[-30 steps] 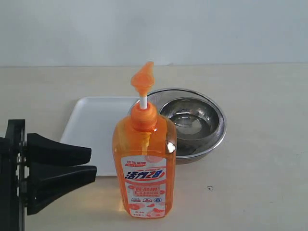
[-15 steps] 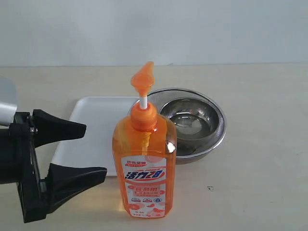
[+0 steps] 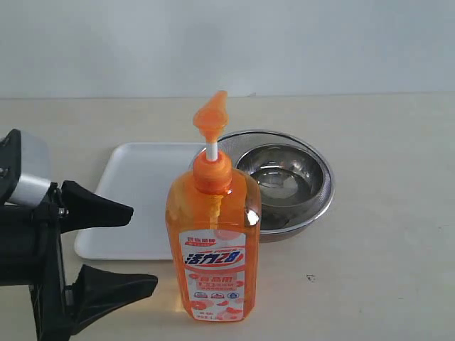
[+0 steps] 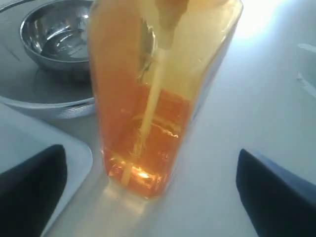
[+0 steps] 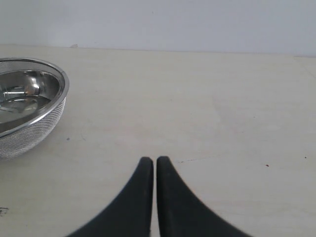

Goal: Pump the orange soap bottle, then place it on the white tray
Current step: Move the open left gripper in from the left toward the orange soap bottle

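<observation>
Bottle-approach stage. Orange soap bottle (image 3: 213,241) stands upright on the beige table (image 3: 384,249), in front of the white tray (image 3: 135,206) and the round metal mesh bowl (image 3: 323,206); its base rests on the table, not on the tray. Its pump head sits raised on the white stem. Left gripper (image 3: 143,249) is spread wide just beside the bottle, fingers clear of it and holding nothing. Right gripper (image 5: 154,160) is pressed closed and empty above bare table, near the bowl.
</observation>
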`<state>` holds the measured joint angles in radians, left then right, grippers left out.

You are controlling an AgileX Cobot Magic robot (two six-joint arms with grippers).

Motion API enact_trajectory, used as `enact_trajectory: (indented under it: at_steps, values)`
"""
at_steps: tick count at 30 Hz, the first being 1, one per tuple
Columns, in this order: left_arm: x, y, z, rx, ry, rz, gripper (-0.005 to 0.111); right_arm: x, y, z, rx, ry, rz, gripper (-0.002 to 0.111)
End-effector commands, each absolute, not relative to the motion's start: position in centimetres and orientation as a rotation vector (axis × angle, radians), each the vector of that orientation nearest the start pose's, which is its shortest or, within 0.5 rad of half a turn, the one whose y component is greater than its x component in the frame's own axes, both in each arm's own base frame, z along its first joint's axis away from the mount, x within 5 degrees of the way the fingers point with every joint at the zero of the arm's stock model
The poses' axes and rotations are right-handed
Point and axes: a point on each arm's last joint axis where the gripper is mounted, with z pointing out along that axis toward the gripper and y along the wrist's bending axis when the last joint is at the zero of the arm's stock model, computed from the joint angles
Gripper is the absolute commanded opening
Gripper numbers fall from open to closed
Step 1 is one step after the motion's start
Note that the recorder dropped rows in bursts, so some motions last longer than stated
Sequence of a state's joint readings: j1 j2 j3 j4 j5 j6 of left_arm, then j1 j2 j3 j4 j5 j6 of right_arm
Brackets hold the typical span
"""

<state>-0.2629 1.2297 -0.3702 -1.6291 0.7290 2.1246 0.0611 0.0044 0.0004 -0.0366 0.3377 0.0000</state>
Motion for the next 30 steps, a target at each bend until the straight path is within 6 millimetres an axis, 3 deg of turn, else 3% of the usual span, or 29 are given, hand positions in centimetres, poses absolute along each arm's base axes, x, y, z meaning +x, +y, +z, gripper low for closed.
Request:
enact_trajectory:
  at_steps: [1,11,15,26,30]
  values:
    - [16.2,-11.2,20.3,1.179,1.79,-0.789,0.086,5.4,0.2,18.3,-0.081,1.811,0.012,0.0]
    - [15.1,-11.6,20.4,1.257,1.734,-0.888,0.086,5.4,0.2,18.3,-0.081,1.811,0.012,0.0]
    - [15.2,-11.6,20.4,1.189,1.781,-0.927,0.086,5.4,0.2,18.3,-0.081,1.811,0.012,0.0]
    - [15.4,-11.5,20.4,1.22,1.746,-0.875,0.086,5.4,0.2,18.3,-0.081,1.811,0.012,0.0]
    - [15.9,-11.4,20.5,1.141,1.77,-0.855,0.086,5.4,0.2,18.3,-0.081,1.811,0.012,0.0]
